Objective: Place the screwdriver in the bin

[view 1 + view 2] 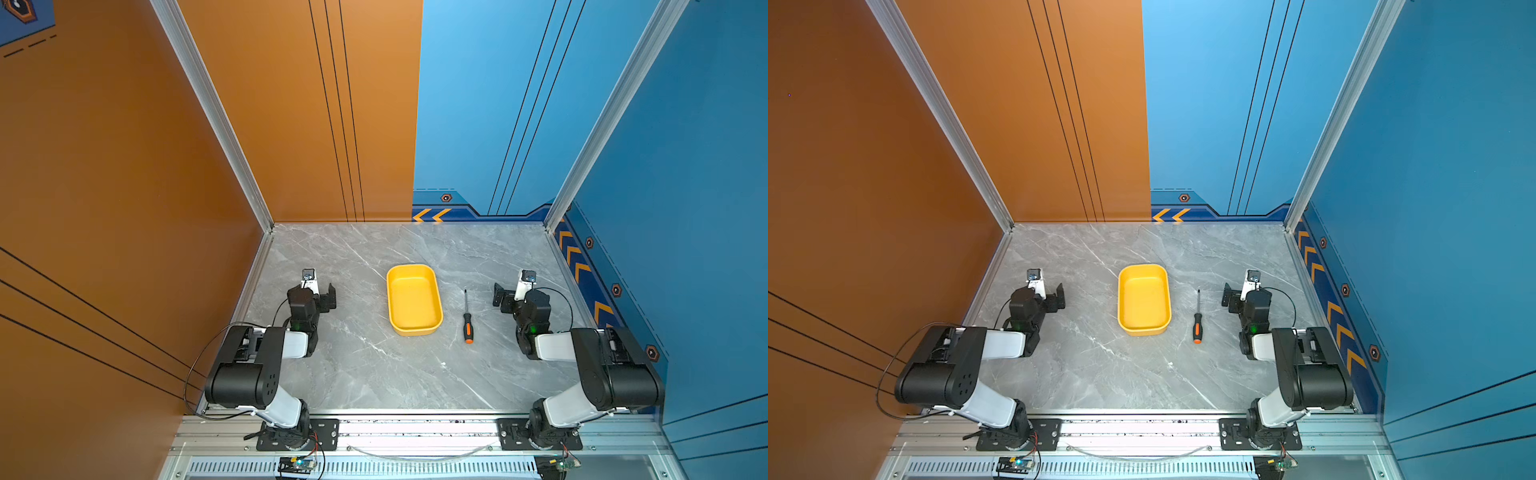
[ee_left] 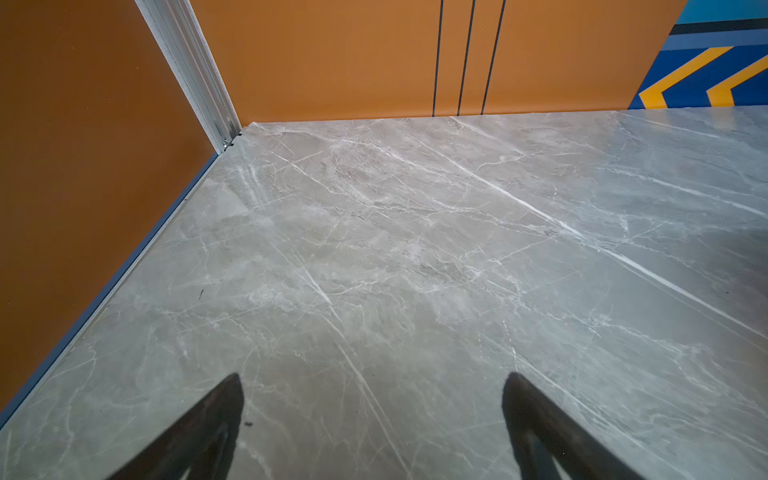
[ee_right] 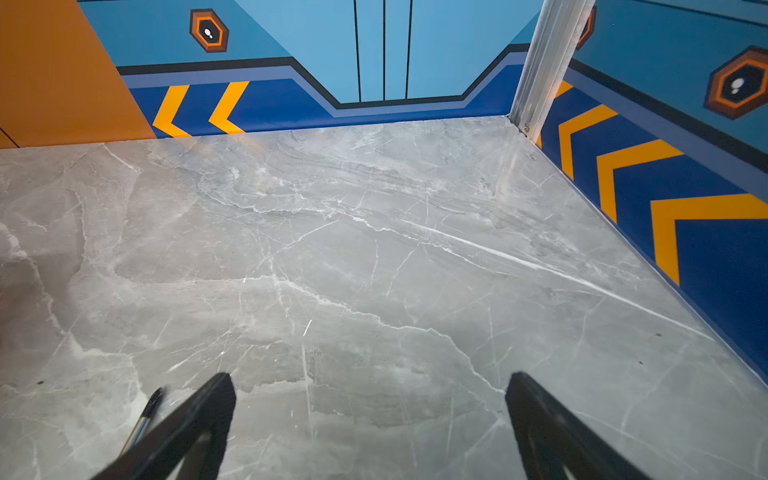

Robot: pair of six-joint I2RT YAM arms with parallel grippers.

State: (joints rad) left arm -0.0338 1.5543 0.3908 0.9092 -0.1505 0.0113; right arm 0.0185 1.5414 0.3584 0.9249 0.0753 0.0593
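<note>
We see the screwdriver (image 1: 468, 318) lying just right of the bin (image 1: 415, 331), not touching it. Our left gripper (image 2: 374, 382) and right gripper (image 3: 370, 380) flank the bin, both spread wide and empty.

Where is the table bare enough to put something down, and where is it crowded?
Bare: the table strip between back wall and bin; the wide patch nearer than bin and screwdriver. Tight: between bin and screwdriver, and between screwdriver and right tool.
</note>
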